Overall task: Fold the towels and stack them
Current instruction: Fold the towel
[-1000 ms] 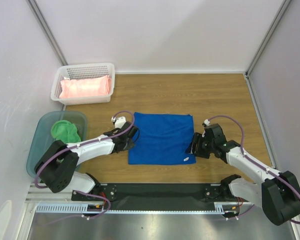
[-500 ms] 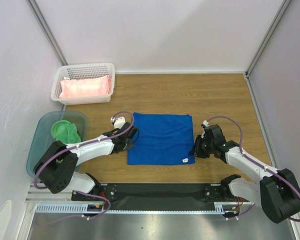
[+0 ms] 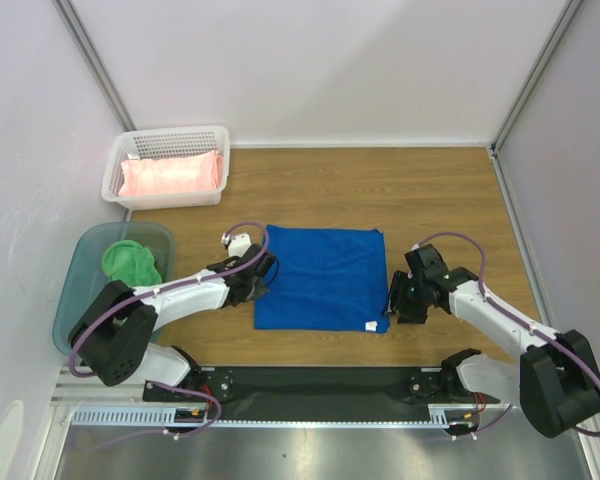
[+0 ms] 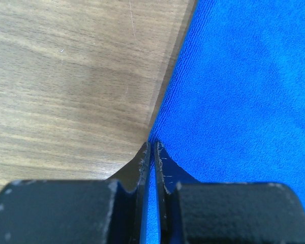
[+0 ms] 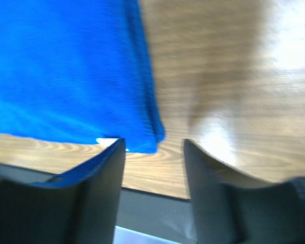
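a blue towel (image 3: pixel 325 278) of looped terry lies flat on a wood-grain table (image 3: pixel 440 190). it is a near-square with straight edges, and a small white tag shows at its near right corner. the left gripper (image 4: pixel 152 147) sits low at the towel's left edge, its two black fingers (image 4: pixel 142 168) pressed together on a thin strip of blue cloth. the right gripper (image 5: pixel 153 145) is at the near right corner with its jaws apart, and the rounded, layered corner of cloth lies in the gap between them.

a pink towel (image 3: pixel 172 173), folded into a soft block, fills a white perforated basket (image 3: pixel 170 132) at the far left. a green towel (image 3: pixel 130 262) lies crumpled in a translucent teal tub (image 3: pixel 80 290) just left of the left arm.

bare wood runs from the blue towel's far and right edges to the walls. along its near edge there is only a narrow strip of wood before the black base rail (image 3: pixel 320 382).
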